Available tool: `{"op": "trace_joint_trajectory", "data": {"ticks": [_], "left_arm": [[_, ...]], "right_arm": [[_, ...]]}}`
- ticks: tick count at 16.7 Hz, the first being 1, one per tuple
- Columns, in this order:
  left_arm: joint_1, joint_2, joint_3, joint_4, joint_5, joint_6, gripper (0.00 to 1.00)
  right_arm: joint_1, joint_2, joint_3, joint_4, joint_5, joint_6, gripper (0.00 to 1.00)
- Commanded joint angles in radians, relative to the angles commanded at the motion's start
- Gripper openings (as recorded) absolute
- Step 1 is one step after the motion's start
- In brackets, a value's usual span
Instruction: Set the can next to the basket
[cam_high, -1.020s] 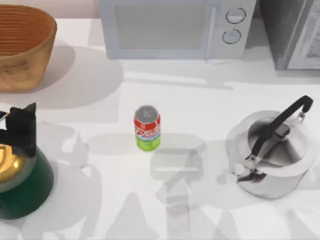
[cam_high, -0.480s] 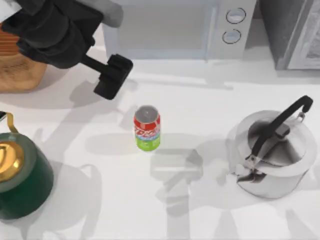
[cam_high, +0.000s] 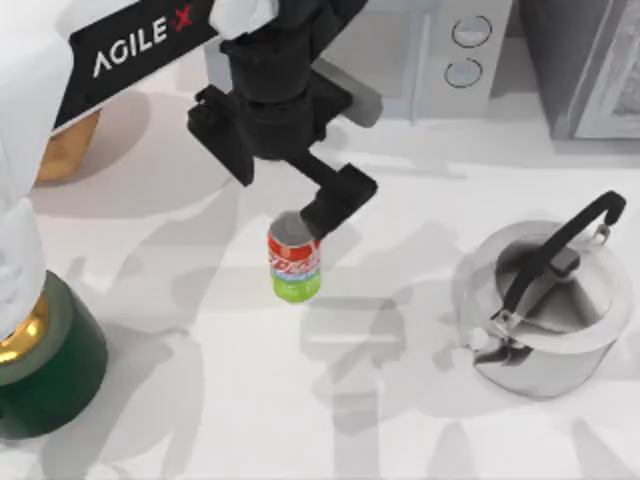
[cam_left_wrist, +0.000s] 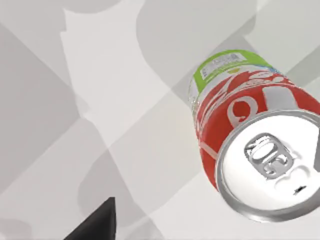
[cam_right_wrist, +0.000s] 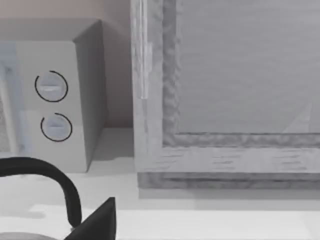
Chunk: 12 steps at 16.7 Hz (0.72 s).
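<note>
White table (cam_high: 180, 290) bears can (cam_high: 294, 258) and steel kettle (cam_high: 545, 310).

The place reads as a kitchen, rendered in simulation. A white counter (cam_high: 400, 420) carries a microwave (cam_high: 440, 60) at its back edge, with two round dials (cam_right_wrist: 52, 105) on its front panel. Beside it, on the right, stands a grey appliance with a framed door (cam_right_wrist: 225, 90). On the counter sit a steel kettle (cam_high: 545, 315) with a black handle and a dark green kettle (cam_high: 50, 370) with a gold lid. A drink can (cam_high: 294, 258) stands mid-counter, and a wicker basket (cam_high: 65, 150) sits at the back left.
</note>
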Motion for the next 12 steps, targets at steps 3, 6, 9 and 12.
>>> {"op": "trace_joint_trajectory", "data": {"ticks": [3, 6, 9, 12], "left_arm": [[-0.014, 0.045, 0.041, -0.028, 0.001, 0.006, 1.0], [-0.014, 0.045, 0.041, -0.028, 0.001, 0.006, 1.0], [-0.012, 0.045, 0.021, -0.008, 0.001, 0.007, 1.0], [-0.012, 0.051, -0.061, 0.082, 0.002, 0.007, 1.0]], "right_arm": [[0.0, 0.0, 0.0, 0.0, 0.0, 0.0, 1.0], [0.0, 0.0, 0.0, 0.0, 0.0, 0.0, 1.0], [0.0, 0.0, 0.0, 0.0, 0.0, 0.0, 1.0], [0.0, 0.0, 0.0, 0.0, 0.0, 0.0, 1.0]]}}
